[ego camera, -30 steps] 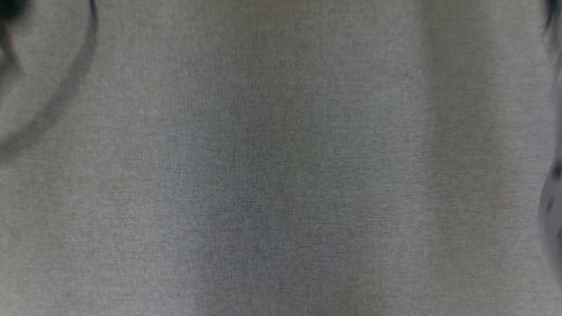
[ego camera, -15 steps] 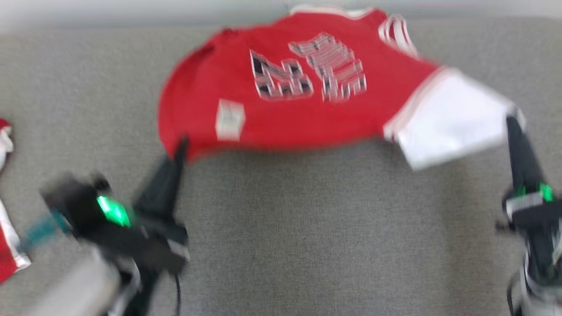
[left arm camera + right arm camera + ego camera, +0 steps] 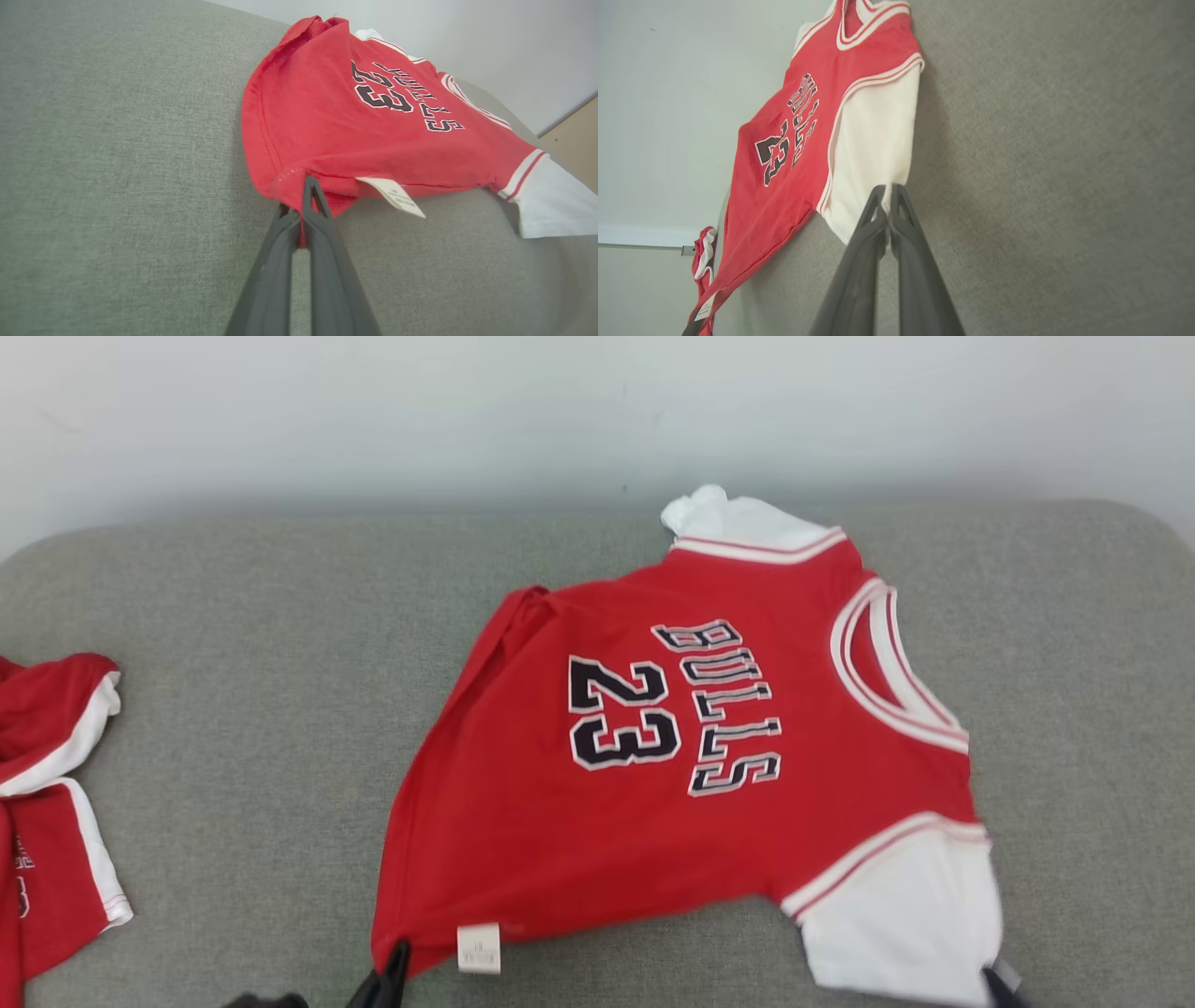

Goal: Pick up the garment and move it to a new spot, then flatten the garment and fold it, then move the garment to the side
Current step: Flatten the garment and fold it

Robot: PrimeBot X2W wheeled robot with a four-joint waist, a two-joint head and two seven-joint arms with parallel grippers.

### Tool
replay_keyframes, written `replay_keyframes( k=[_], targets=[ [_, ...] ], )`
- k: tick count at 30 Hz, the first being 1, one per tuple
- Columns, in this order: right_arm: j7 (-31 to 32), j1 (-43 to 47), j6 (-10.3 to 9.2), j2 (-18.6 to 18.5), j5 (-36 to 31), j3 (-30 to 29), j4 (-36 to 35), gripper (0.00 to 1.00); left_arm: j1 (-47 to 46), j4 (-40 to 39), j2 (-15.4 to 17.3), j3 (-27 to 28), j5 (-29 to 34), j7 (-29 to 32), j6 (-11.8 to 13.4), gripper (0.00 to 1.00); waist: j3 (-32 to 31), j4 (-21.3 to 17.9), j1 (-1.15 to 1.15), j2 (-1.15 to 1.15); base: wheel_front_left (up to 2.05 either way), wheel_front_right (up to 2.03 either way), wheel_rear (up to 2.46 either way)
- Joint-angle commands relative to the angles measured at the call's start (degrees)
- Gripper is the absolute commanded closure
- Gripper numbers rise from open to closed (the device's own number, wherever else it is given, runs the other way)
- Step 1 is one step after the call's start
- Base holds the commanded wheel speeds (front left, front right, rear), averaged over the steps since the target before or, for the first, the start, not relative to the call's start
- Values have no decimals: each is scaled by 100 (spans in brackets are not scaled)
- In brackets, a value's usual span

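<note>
The garment (image 3: pixel 672 803) is a red jersey with white sleeves, "BULLS 23" on it, lying spread on the grey cushion (image 3: pixel 233 616). My left gripper (image 3: pixel 308 183) is shut on its red hem corner, close to a white tag (image 3: pixel 392 197). In the head view the left gripper (image 3: pixel 397 961) peeks up at the bottom edge under that corner. My right gripper (image 3: pixel 888 189) is shut on the edge of the white sleeve (image 3: pixel 873 140). The right gripper (image 3: pixel 991 982) also shows at the lower right of the head view, mostly cut off.
A second red and white garment (image 3: pixel 47 803) lies at the cushion's left edge. A pale wall (image 3: pixel 597 411) rises right behind the cushion. Bare grey cushion surrounds the jersey on the left and right.
The head camera has swung: first blurred grey fabric, then a blurred jersey, now a steady view with both grippers low at the bottom edge. Both grippers stay shut on the jersey.
</note>
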Motion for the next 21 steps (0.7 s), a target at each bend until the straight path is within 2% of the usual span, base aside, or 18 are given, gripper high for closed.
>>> replay_keyframes(
  k=[1, 7, 13, 18, 21],
  targets=[
    [32, 117, 9, 15, 74, 51, 35, 100, 98, 24, -56, 13, 14, -9, -21, 100, -103, 29, 2, 2, 0, 0, 0],
    [132, 523, 9, 11, -26, 177, 317, 100, 319, 381, -116, 126, 202, -9, -162, 100, -203, 47, 2, 2, 0, 0, 0],
    [13, 236, 9, 10, -37, 244, 371, 100, 131, 479, -182, 237, 363, -9, -293, 100, -198, 29, 2, 2, 0, 0, 0],
    [119, -761, 11, 10, -571, 431, 266, 100, -572, 351, 76, 254, 630, 198, -482, 100, -64, -81, 2, 2, 0, 0, 0],
    [261, -1755, 11, 7, -754, 496, 335, 100, -1446, 266, 226, 273, 726, 552, -770, 100, 145, -110, 2, 2, 0, 0, 0]
  ],
)
